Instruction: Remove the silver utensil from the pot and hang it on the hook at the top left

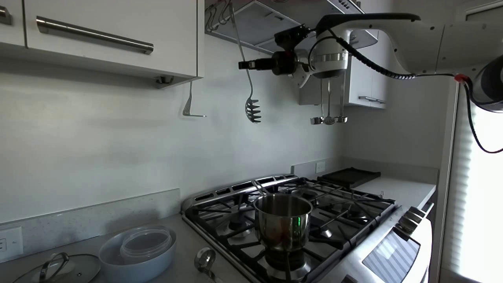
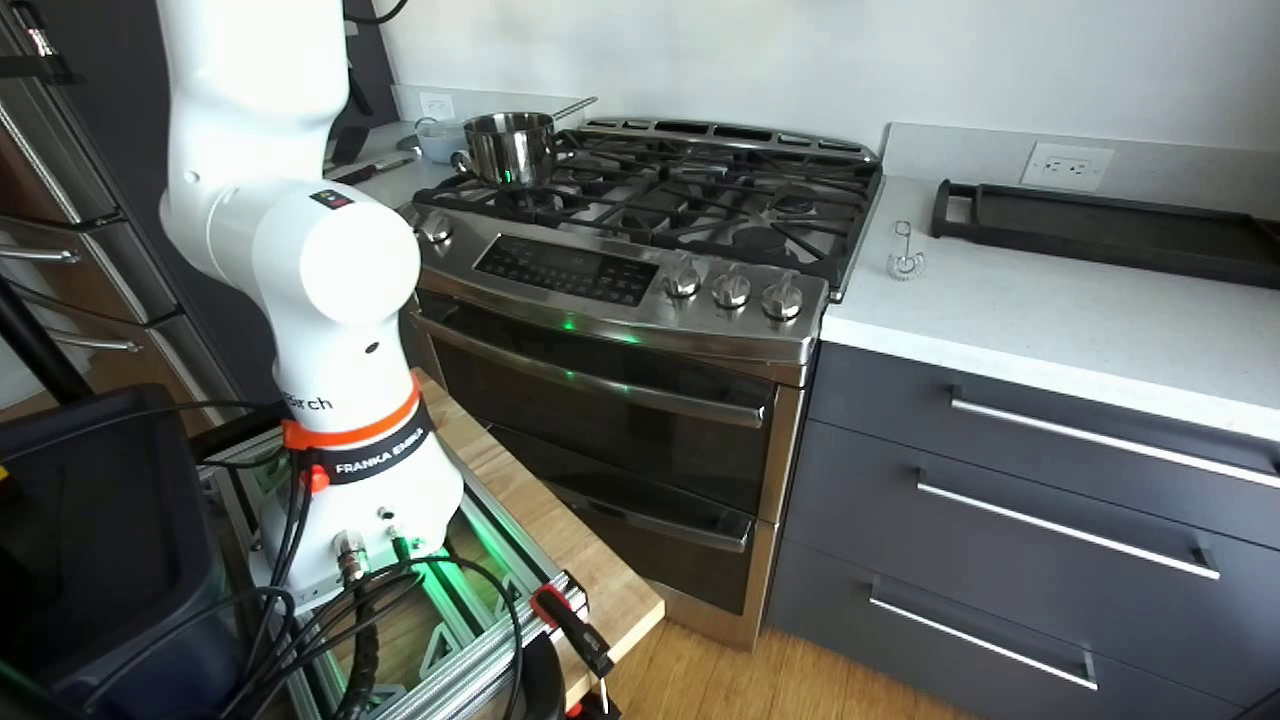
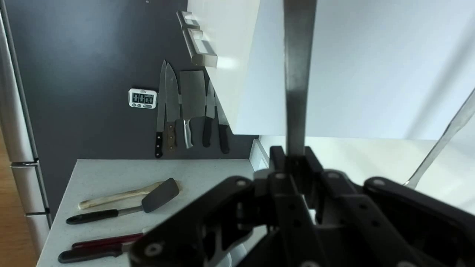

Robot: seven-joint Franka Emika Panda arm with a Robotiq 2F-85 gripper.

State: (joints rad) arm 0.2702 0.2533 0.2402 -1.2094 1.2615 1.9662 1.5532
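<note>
Stovetop [image 2: 675,190], one pot [image 1: 282,232], tool [image 3: 294,158] gripping one utensil [image 3: 298,81]

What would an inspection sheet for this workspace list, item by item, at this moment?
Surface: pale countertop on both sides of the gas cooktop.
Job's things: toothed pasta server head down in mid-air, whether its top is hooked cannot be told; pot on the cooktop, its bottom inside hidden; target hook not clearly identifiable.
Clutter: ladle, bowl and glass lid on one side of the cooktop; small coil whisk and black griddle on the other.
Gripper: shut on the pasta server's handle.
Cables: ribbed black cable along the arm; black cables around its base.
Surroundings: range hood; kitchen knives and digital timer on a dark panel.
</note>
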